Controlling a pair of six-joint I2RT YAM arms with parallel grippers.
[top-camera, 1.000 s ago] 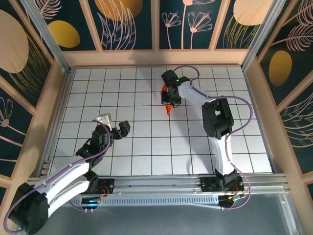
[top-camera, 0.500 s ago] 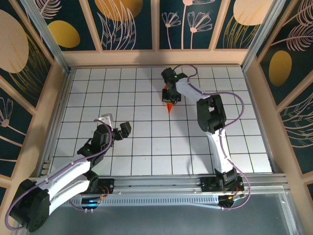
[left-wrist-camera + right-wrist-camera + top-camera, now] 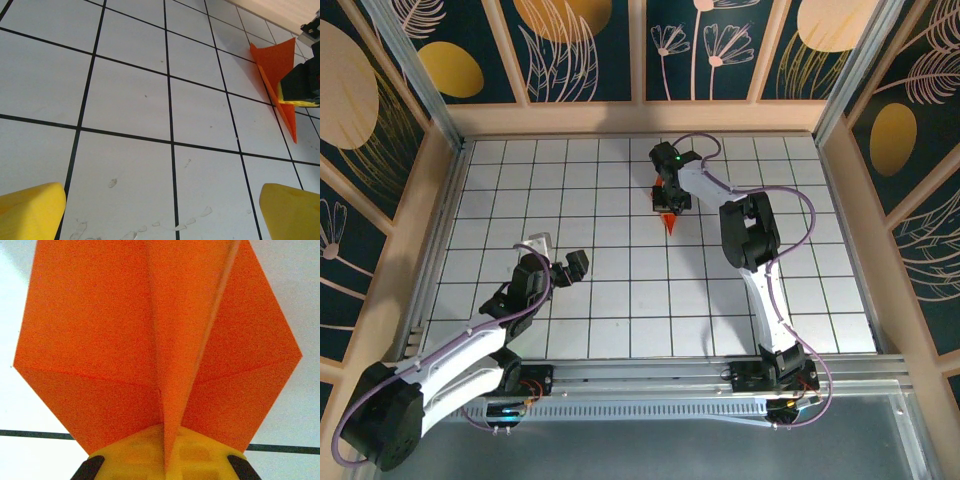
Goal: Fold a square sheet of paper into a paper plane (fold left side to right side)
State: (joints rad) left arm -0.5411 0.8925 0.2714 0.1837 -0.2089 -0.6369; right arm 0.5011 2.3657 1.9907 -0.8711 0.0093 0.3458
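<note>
The square sheet of paper [image 3: 669, 221] is a bright orange pointed wedge, shaped like a paper plane, at the far middle of the grid table. My right gripper [image 3: 670, 196] is shut on its raised centre crease. In the right wrist view the paper [image 3: 125, 325] spreads to both sides above the yellow fingers [image 3: 135, 456] of my right gripper [image 3: 165, 457]. My left gripper [image 3: 557, 256] stands open over bare squares at the left, well short of the paper. The left wrist view has the paper [image 3: 272, 57] at the upper right, beyond my open left gripper [image 3: 162, 220].
The white gridded table [image 3: 620, 300] is ringed by a low wooden wall [image 3: 640, 118] with painted panels behind. A metal rail [image 3: 650, 375] runs along the near edge by the arm bases. Small scuff marks [image 3: 150, 222] dot the surface under the left gripper.
The right arm's elbow has swung up and inward toward the far side, while its gripper keeps hold of the paper at nearly the same spot. The left arm has barely moved.
</note>
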